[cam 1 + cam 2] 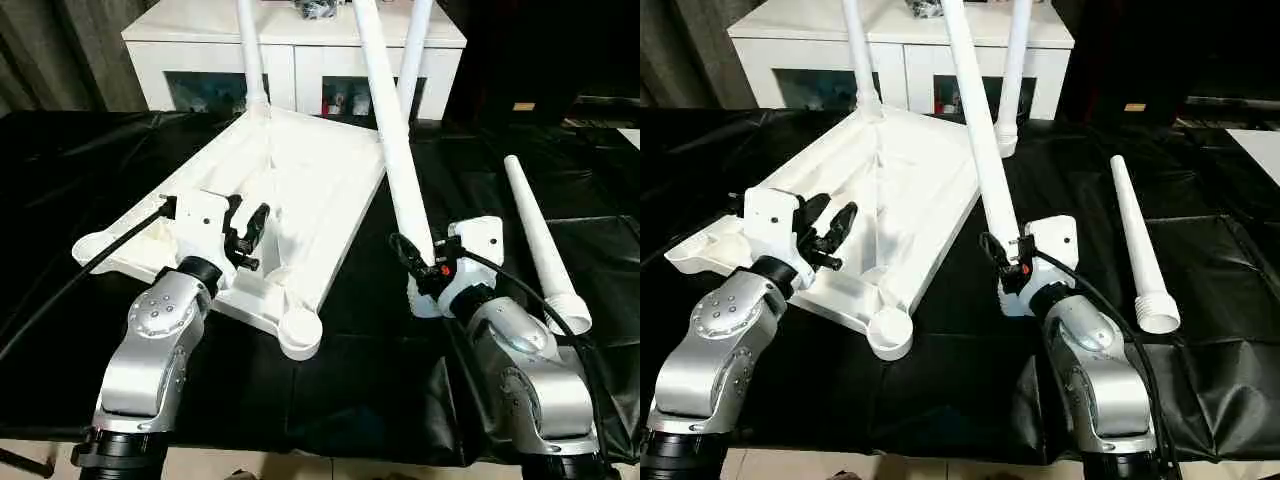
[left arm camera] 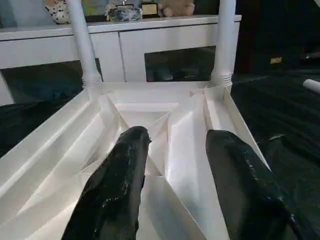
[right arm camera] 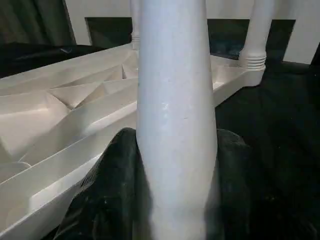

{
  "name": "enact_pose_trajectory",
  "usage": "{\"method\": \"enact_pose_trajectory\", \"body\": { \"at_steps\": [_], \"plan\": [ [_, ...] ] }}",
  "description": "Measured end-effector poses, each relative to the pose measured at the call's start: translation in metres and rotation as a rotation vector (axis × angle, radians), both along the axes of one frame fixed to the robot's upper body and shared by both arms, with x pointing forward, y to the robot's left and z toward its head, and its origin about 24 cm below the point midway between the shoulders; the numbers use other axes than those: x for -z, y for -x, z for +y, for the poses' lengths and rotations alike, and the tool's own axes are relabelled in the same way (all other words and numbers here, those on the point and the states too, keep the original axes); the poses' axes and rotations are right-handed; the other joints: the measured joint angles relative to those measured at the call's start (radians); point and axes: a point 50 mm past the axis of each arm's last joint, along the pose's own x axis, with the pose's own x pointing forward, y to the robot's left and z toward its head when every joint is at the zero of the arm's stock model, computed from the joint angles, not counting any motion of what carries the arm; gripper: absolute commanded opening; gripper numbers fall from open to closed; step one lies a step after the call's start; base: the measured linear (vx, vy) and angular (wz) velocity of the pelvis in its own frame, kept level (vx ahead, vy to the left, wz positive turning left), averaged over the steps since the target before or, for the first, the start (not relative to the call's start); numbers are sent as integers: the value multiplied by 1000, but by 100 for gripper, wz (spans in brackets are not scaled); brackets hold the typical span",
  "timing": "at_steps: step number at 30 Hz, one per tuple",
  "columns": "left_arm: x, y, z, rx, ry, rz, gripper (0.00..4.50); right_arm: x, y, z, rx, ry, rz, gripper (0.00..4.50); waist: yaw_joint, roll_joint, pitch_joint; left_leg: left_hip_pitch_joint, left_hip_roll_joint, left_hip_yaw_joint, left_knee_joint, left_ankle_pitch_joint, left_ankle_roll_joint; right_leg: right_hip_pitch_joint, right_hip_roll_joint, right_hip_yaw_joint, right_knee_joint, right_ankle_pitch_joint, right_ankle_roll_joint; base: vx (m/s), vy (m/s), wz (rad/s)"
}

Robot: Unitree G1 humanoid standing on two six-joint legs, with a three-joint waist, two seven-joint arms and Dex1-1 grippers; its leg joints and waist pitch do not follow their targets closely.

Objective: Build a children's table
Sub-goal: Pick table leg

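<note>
The children's table top lies upside down on the black cloth, ribbed underside up. Two white legs stand screwed into its far corners. My right gripper is shut on a third leg near its thick end, just off the top's right edge. This leg leans up and away towards the cabinet, and the fingers press on both its sides. A fourth leg lies loose on the cloth to the right. My left gripper hovers open over the near ribs, its fingers holding nothing.
A white cabinet with glass-fronted compartments stands right behind the table top. The two near corner sockets have no leg in them. Black cloth covers the work table.
</note>
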Motion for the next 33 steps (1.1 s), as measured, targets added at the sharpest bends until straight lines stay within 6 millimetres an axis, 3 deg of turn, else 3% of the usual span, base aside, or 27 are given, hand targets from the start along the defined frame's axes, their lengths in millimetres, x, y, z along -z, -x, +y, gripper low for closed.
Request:
{"method": "enact_pose_trajectory", "body": {
  "at_steps": [33],
  "plan": [
    [0, 0, 0, 0, 0, 0, 222, 0, 0, 0, 0, 0, 0, 185, 0, 0, 0, 0, 0, 0, 0, 0, 0, 0, 0, 0, 0, 0, 0, 0, 0, 0]
  ]
}}
